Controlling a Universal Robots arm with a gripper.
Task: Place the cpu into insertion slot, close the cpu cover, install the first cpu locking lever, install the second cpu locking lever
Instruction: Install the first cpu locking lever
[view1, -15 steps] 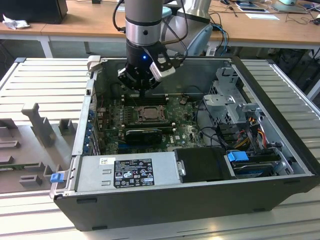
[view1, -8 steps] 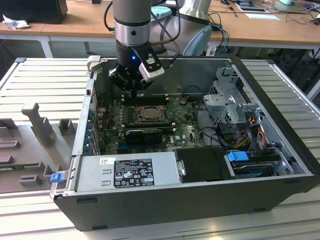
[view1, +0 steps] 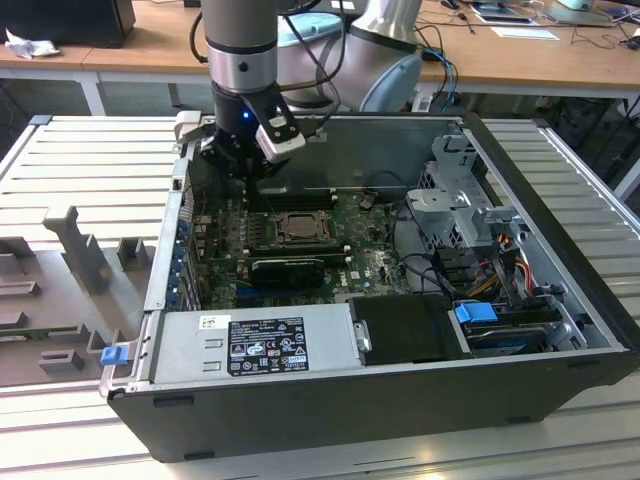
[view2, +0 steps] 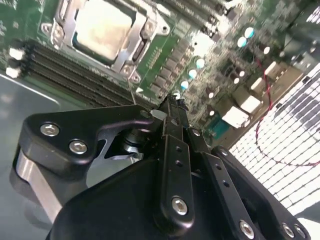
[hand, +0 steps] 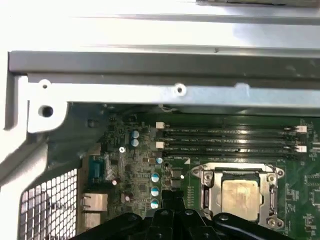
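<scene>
The cpu (view1: 297, 229) lies flat in the insertion slot (view1: 276, 238) on the green board, its silvery top (hand: 240, 195) showing through the cut-out of the cpu cover (hand: 207, 196). The cover lies down over the socket, framing the chip (view2: 102, 27) with its metal rim (view2: 131, 56). My gripper (view1: 240, 166) hangs over the board's rear corner, toward the exterior view's left of the socket and apart from it. In both wrist views its black fingertips (view2: 173, 104) meet, shut with nothing between them (hand: 167, 201).
Long black memory slots (hand: 230, 140) run between the socket and the case's rear wall (view1: 380, 150). A black graphics card (view1: 288, 269) sits in front of the socket. The drive cage (view1: 465, 200) and loose cables (view1: 480, 265) crowd the exterior view's right.
</scene>
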